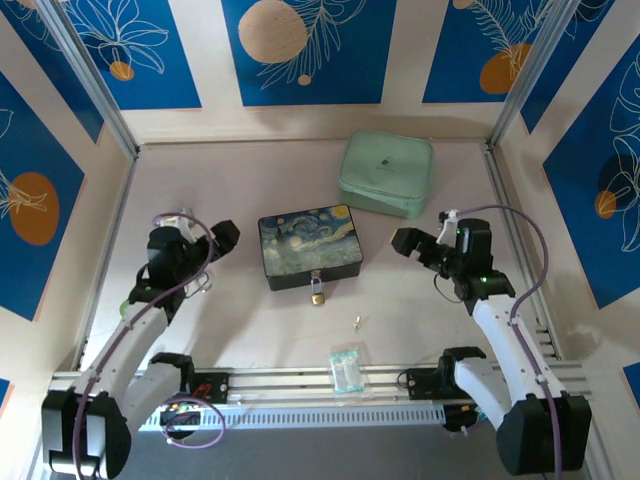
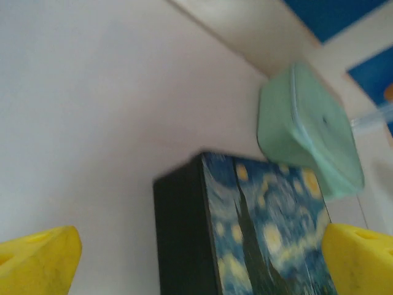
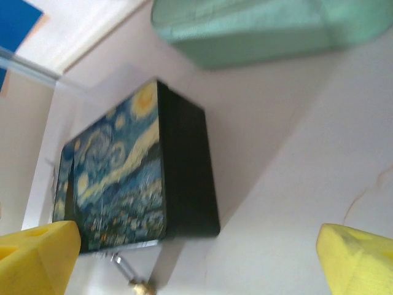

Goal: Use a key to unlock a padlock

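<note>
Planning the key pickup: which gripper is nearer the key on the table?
Right. The right gripper hovers behind and to the right of the key. The left gripper is farther off, by the left end of the painted box.

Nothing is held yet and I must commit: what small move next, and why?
Probably bring the right gripper down toward the tiny silvery metal key: it lies loose on the table nearer that arm, that gripper is open and empty, and the small brass padlock hangs at the front of the Starry Night painted box.
</note>
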### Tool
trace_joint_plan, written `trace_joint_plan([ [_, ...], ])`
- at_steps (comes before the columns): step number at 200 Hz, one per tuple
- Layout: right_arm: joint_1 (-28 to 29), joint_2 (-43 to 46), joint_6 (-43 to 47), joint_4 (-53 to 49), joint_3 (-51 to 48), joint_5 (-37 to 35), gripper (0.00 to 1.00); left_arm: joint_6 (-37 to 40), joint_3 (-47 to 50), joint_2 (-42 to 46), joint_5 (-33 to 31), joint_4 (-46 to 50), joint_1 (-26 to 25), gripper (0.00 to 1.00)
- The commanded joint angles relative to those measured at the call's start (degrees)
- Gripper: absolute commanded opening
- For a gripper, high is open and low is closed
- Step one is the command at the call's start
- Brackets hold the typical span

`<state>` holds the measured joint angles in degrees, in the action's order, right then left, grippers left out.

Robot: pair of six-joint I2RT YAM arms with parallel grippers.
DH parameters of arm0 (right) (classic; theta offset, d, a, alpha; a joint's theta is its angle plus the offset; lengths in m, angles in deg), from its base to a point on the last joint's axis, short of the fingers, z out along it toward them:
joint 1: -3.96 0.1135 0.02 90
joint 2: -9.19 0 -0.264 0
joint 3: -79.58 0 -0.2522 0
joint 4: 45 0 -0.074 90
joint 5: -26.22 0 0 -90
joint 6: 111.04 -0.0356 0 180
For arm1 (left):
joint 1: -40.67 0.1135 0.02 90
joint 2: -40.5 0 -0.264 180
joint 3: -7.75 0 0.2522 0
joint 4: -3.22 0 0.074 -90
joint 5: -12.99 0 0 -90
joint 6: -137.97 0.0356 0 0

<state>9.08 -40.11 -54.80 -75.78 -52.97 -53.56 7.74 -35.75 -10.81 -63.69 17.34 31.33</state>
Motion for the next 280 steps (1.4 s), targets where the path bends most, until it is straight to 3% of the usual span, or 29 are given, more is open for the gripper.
trace_joint_plan([
  [1, 5.64, 1.44, -5.44, -7.52, -1.50, -2.31, 0.99, 0.42, -3.57, 2.36, -0.57, 12.91, -6.11, 0.99],
  [51, 25.14, -1.88, -11.46, -11.36, -2.21, -13.14, 0.95, -6.62, -2.44, 6.01, -9.91, 16.72, -23.35, 0.99],
  [71, 29.74, -3.44, -14.24, -10.78, -4.40, -15.25, 0.89, -9.53, -1.20, 6.78, -14.10, 17.17, -27.53, 1.00],
  [117, 39.43, -8.48, -18.46, -10.72, -5.36, -21.99, 0.74, -13.91, 0.63, 5.67, -16.54, 13.79, -34.58, 0.98],
  [147, 43.65, -11.52, -20.28, -10.63, -4.34, -24.09, 0.73, -14.20, -1.07, 2.23, -18.42, 14.48, -38.82, 0.97],
  [169, 45.51, -14.01, -20.95, -9.48, -3.70, -24.48, 0.68, -15.53, -0.81, -0.51, -17.90, 10.98, -41.01, 0.92],
  [215, 49.41, -19.39, -21.04, -10.78, -0.22, -26.64, 0.54, -16.26, -2.39, -6.96, -19.65, 6.05, -45.72, 0.90],
  [280, 53.03, -26.86, -23.44, -14.40, 4.07, -28.58, 0.45, -17.57, -1.55, -9.30, -19.69, 3.45, -46.90, 0.88],
])
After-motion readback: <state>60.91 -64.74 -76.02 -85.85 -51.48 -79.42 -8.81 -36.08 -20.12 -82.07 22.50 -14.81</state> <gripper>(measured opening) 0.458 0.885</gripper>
